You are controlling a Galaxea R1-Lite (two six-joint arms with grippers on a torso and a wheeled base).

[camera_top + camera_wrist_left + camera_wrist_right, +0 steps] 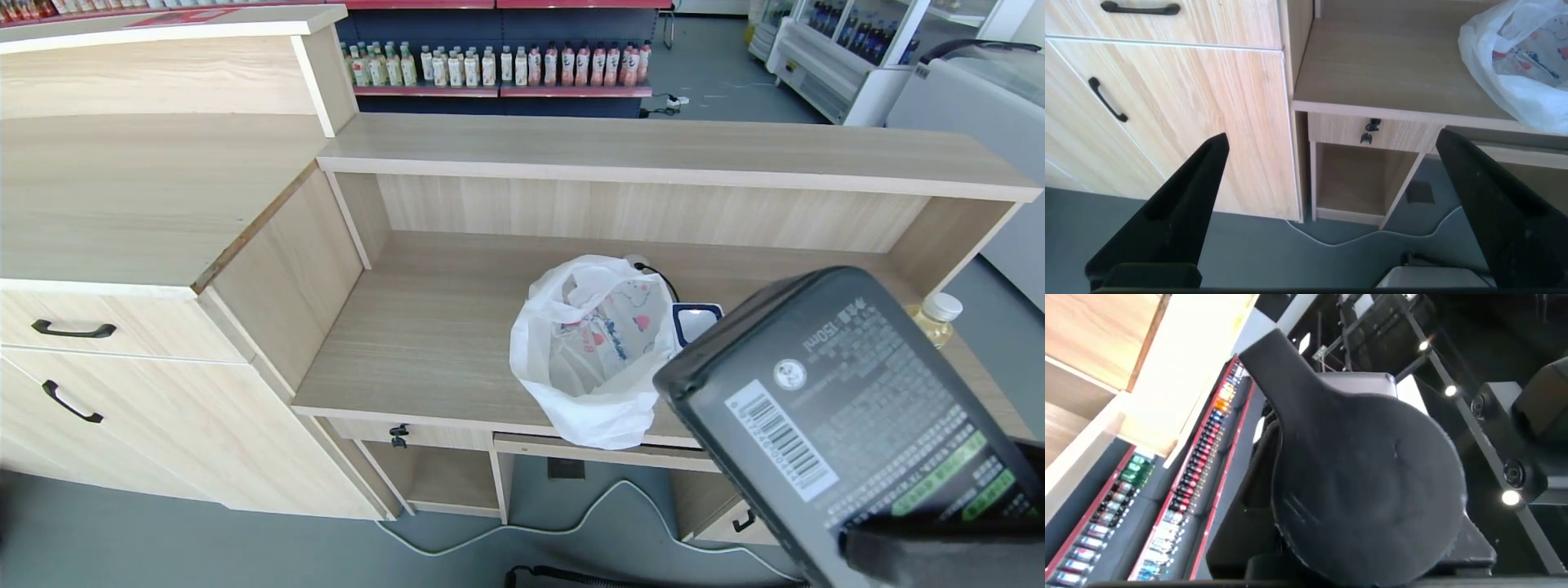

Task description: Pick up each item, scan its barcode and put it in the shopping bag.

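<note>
While the right gripper [939,539] clamps its near end, the dark bottle [849,408] hangs in the air at near right, close under the head camera and in front of the counter's right part. Its label side faces up, with a white barcode [780,439] showing towards its left edge. A dark finger lies across the bottle's near end, closed on it. From the right wrist the bottle [1364,482] shows its round, flat pump head with a short spout.

Just beyond the bottle's far left corner sits the scanner [696,320], partly covered. The white shopping bag [592,351] touches the scanner's left side. It stands mouth open on the counter shelf [424,327], and its base overhangs the near edge. A yellow bottle with a white cap [935,317] stands at far right, behind the dark bottle.

The left gripper [1333,135] is high at near left, out of the head camera's view. Its fingers [1167,220] are spread wide with nothing between them. Cupboard drawers with black handles [73,330] stand to the left. Stocked shop shelves [498,65] line the far wall.
</note>
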